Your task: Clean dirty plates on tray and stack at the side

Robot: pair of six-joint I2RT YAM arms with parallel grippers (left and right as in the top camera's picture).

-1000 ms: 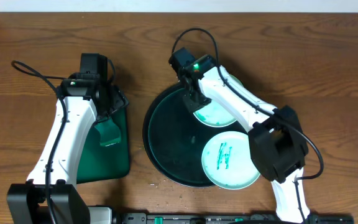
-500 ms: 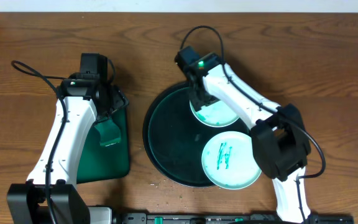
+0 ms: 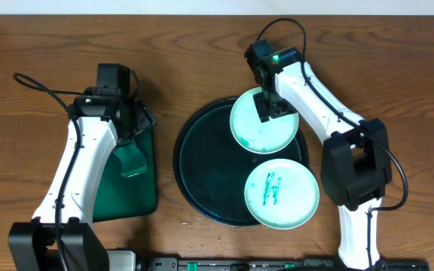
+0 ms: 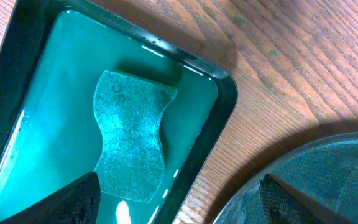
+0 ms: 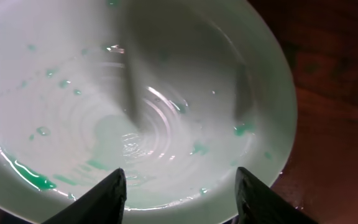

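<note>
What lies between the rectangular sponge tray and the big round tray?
Only a bare strip of wood tabletop separates the rectangular tray from the round tray; overhead and left wrist views show it.

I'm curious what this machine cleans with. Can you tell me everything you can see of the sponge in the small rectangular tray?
The sponge is a teal-green pad with a rough, fibrous-looking surface and a waisted outline, narrower across the middle than at its ends. It lies flat on the floor of the rectangular green tray, apart from the walls. The floor around it shines as if wet. As far as shows, only the tray touches it and nothing grips it.
</note>
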